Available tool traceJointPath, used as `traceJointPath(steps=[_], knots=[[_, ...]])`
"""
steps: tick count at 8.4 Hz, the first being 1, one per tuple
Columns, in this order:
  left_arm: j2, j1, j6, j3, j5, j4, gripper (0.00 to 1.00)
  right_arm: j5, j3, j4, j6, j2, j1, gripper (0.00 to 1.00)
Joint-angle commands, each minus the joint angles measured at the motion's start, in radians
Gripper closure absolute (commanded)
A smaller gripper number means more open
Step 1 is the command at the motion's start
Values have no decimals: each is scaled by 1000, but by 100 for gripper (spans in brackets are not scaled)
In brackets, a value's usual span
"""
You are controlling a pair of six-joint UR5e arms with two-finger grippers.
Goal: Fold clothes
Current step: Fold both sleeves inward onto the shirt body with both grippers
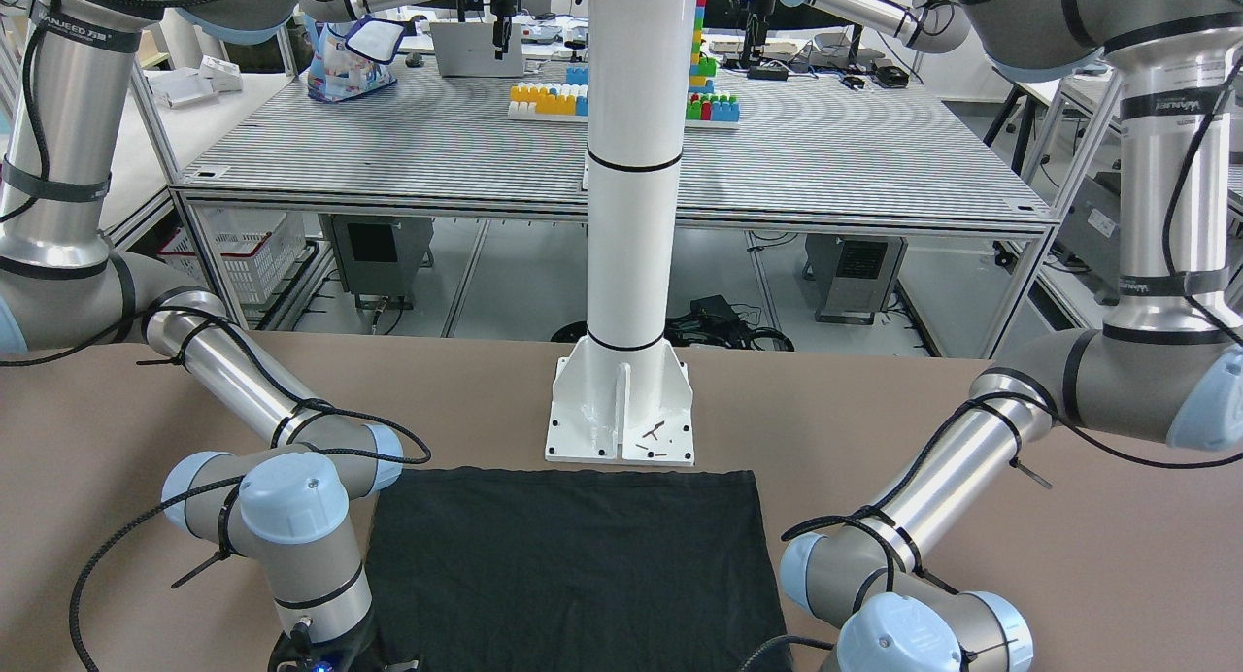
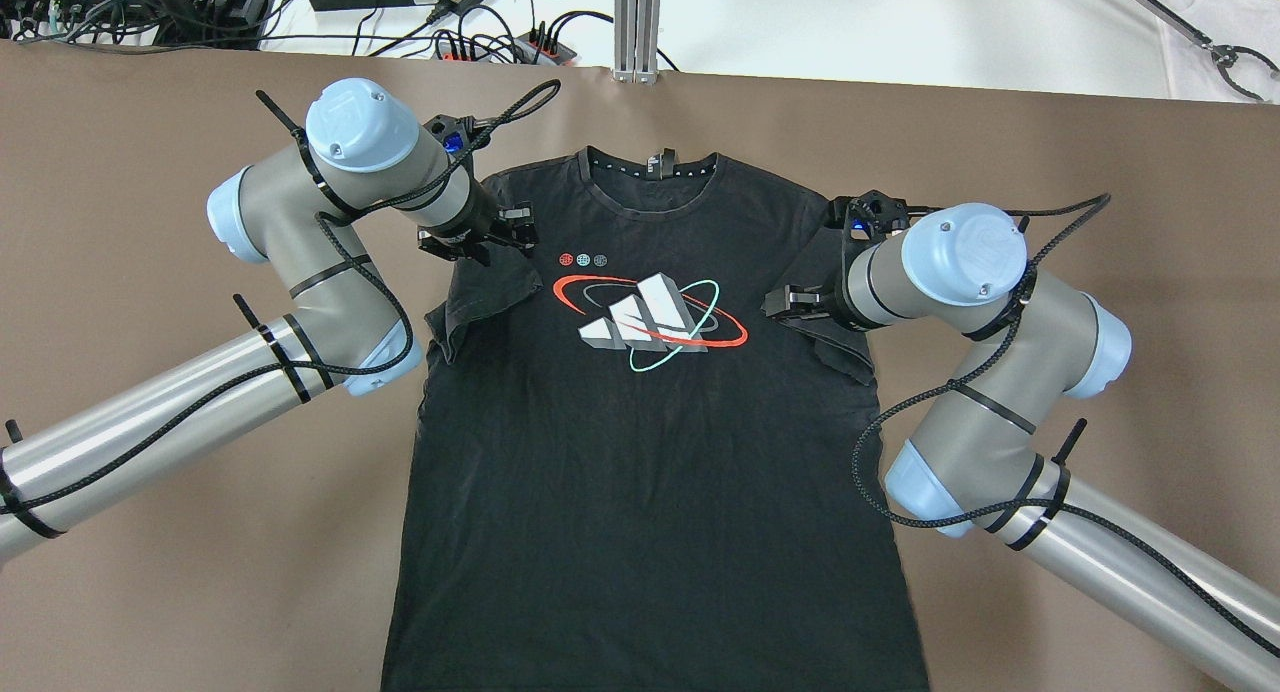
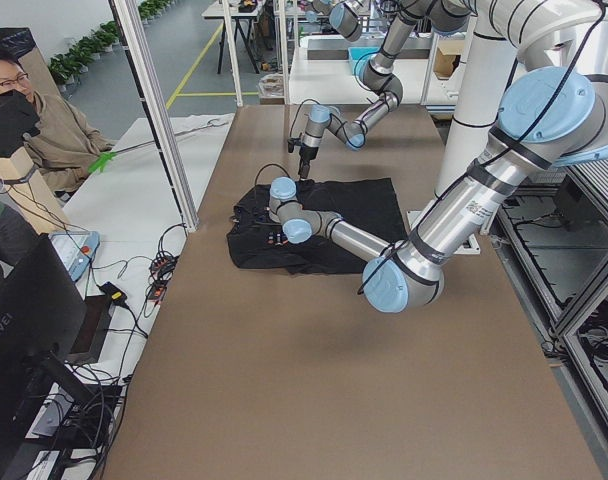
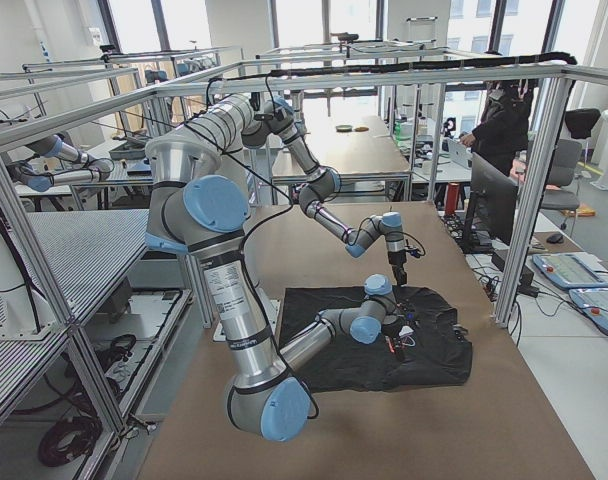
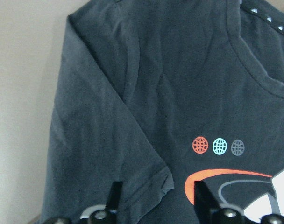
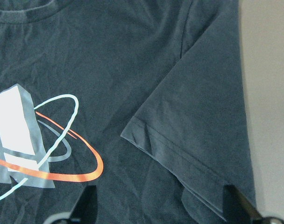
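A black T-shirt (image 2: 650, 442) with a red, white and teal logo lies flat, face up, on the brown table, collar at the far edge. Both short sleeves are folded inward onto the chest. My left gripper (image 2: 500, 237) is open over the folded left sleeve; the left wrist view shows the sleeve cuff (image 5: 156, 179) between its spread fingers (image 5: 115, 198). My right gripper (image 2: 790, 302) is open over the folded right sleeve (image 6: 198, 126), its fingers (image 6: 88, 205) wide apart. The shirt's hem end (image 1: 573, 565) lies in front of the pillar.
The white pillar's base (image 1: 621, 410) is bolted to the table just beyond the shirt's hem. Power strips and cables (image 2: 480, 32) lie past the table's far edge. An operator (image 3: 44, 130) sits beside the table's long side. Bare brown table (image 2: 1050, 152) lies on both sides.
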Motion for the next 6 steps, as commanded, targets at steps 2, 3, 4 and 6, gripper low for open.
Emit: traceJointPath(steps=[2,3,4,6], knots=[[134,46,-69,-159,24,2,0,1,7,0,32,-2,-3,5],[184,71,-103,-219,39,2,0,1,28,-1,32,-19,-5,5],[226,97,-106,-275,50,2,0,1,47,-3,32,-31,-5,5],[258,105,-108,-312,56,6,0,1,50,-5,32,-34,-6,5]])
